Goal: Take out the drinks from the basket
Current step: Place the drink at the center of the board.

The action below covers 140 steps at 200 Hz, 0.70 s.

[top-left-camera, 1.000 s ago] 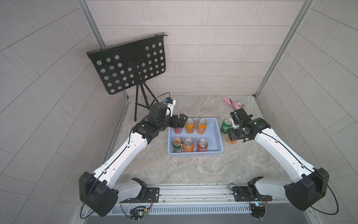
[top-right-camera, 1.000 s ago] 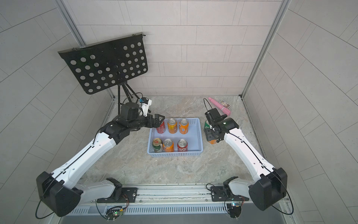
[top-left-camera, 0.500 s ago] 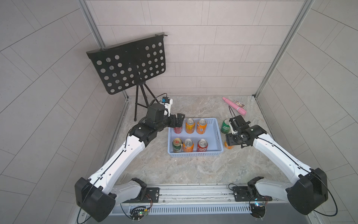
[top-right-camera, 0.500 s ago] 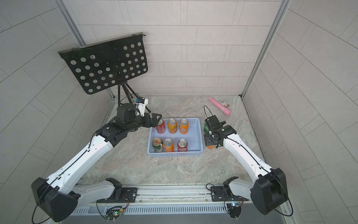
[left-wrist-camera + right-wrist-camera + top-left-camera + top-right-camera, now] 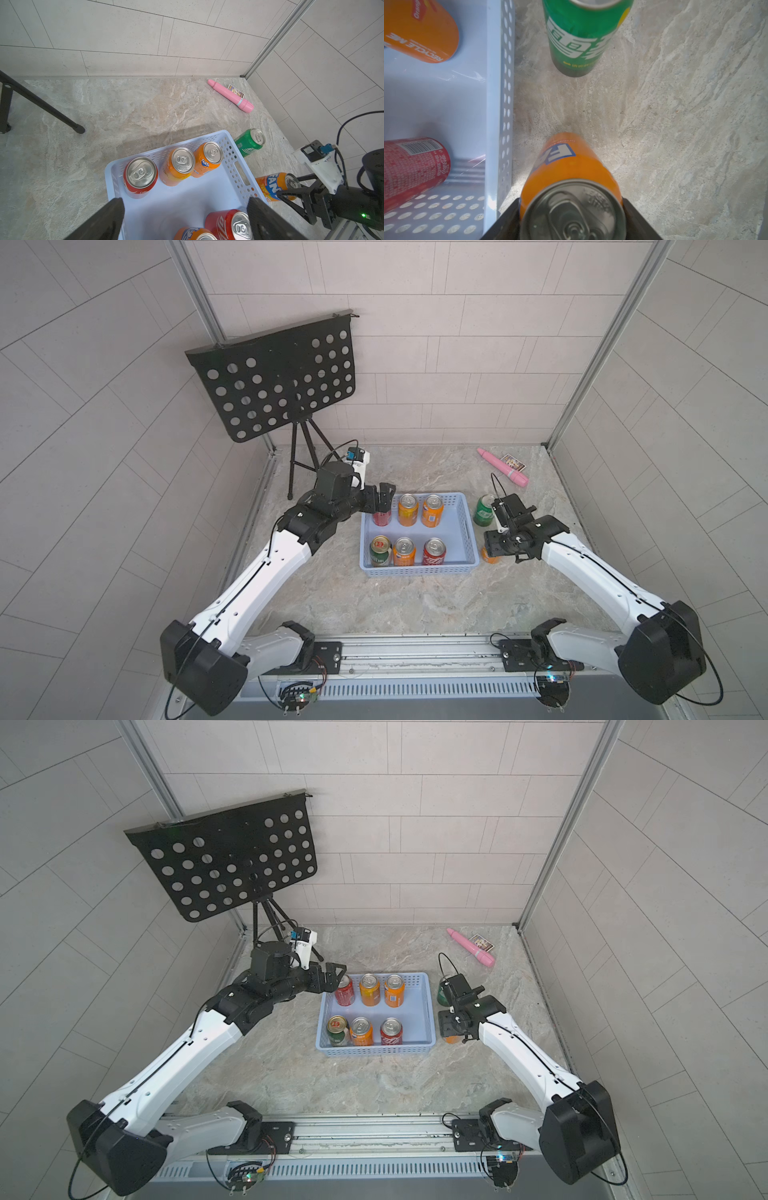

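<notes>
Nearest the robot's base, the right gripper [image 5: 493, 547] has over the past second carried its orange can [image 5: 571, 166] nearer and lower, away from the green can [image 5: 484, 510], to just outside the near right corner of the basket [image 5: 417, 570]. Its jaws are clamped on the can's upper end, and whether the base touches the table [image 5: 415, 605] cannot be told. That looks like a set-down nearly finished, which would make two drinks out. Six remain inside, a near row [image 5: 404, 551] of three and a far row [image 5: 408, 510] of three. By the far-left red can [image 5: 345, 990] the left gripper [image 5: 185, 204] has barely shifted, its fingers [image 5: 108, 220] wide apart and gripping nothing. Farther back the green can stands on the table, short of the pink stick [image 5: 503, 466].
</notes>
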Each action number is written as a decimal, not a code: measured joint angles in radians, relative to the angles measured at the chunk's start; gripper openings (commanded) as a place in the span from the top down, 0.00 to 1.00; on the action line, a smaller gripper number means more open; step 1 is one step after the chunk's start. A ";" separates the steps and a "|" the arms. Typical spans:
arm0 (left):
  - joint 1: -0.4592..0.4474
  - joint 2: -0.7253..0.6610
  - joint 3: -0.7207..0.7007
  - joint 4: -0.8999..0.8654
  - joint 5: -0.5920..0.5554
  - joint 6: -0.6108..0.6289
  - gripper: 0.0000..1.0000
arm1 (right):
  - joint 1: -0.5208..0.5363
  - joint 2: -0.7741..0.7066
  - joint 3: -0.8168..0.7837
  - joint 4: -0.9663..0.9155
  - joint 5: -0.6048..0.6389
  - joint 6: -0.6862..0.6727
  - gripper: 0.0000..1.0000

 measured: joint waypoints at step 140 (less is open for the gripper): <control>0.000 0.003 0.000 -0.003 -0.016 -0.002 0.00 | 0.002 0.011 -0.023 0.020 -0.016 0.015 0.85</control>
